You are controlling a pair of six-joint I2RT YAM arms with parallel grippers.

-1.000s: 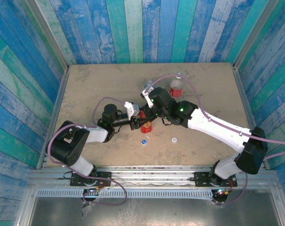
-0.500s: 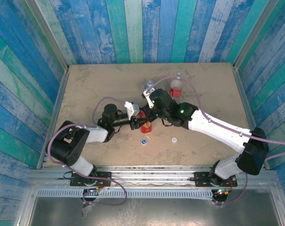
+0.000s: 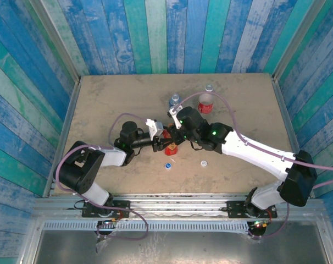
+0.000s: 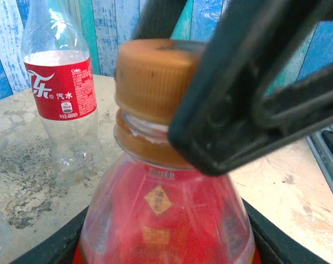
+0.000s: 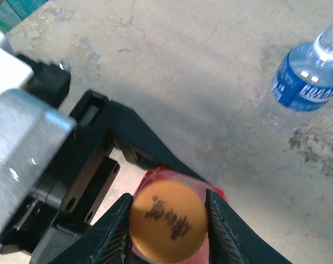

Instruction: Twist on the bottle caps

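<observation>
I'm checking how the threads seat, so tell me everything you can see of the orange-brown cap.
The orange-brown cap is round, matte-looking plastic, slightly scuffed, with dark print on its flat top. It sits upright and seemingly level on the neck of the red bottle, just above a matching collar ring. The right gripper clasps its opposite sides from above.

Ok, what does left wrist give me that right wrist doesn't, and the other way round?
Left wrist, not right wrist: the red-label bottle standing behind, and the orange cap side-on, sitting on the red bottle neck. Right wrist, not left wrist: the blue-label bottle and the cap's printed top. Both: orange cap, red bottle, and the right gripper's fingers at the cap.
</observation>
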